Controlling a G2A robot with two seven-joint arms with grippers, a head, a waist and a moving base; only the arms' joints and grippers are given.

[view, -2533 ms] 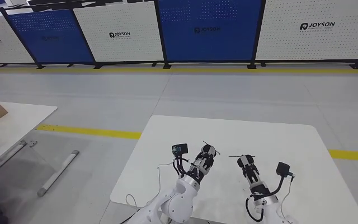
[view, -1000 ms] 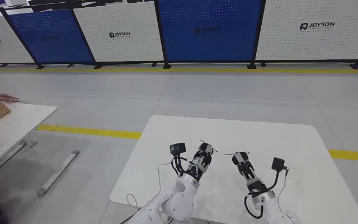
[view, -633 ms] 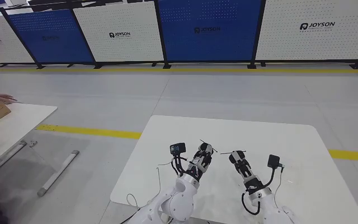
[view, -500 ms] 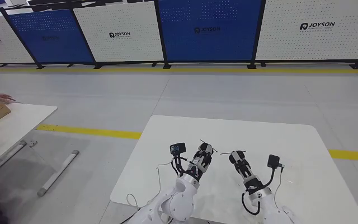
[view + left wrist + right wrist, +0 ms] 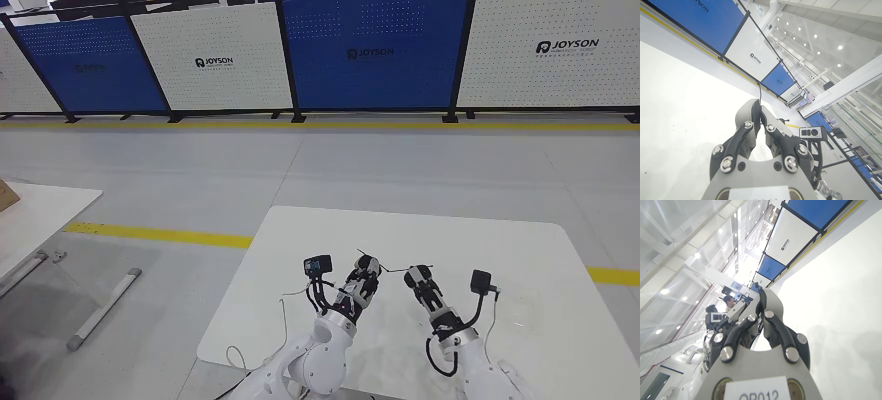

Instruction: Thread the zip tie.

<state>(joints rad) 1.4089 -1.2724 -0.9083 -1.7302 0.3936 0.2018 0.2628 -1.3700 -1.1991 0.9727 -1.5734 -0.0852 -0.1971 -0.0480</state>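
Over the near middle of the white table (image 5: pixel 450 235), my left gripper (image 5: pixel 368 266) and right gripper (image 5: pixel 414 272) stand close together, a small gap between them. The left gripper (image 5: pixel 759 106) is shut on a thin black zip tie strap (image 5: pixel 759 92) that sticks straight out past its fingertips. The right gripper (image 5: pixel 761 296) is shut on a black zip tie end whose small square head (image 5: pixel 756 284) pokes out beyond the pads. From above, short black zip tie ends (image 5: pixel 393 269) point into the gap between the grippers. Whether both ends belong to one tie cannot be told.
The table's front edge (image 5: pixel 300 365) lies just below the arms, and bare tabletop stretches behind and to the right. A second white table (image 5: pixel 40 215) stands far left across the floor. Blue and white pegboard panels (image 5: pixel 370 55) line the back.
My right gripper has moved left across the table with its zip tie end, closing most of the gap to the left gripper. The left gripper has barely shifted.
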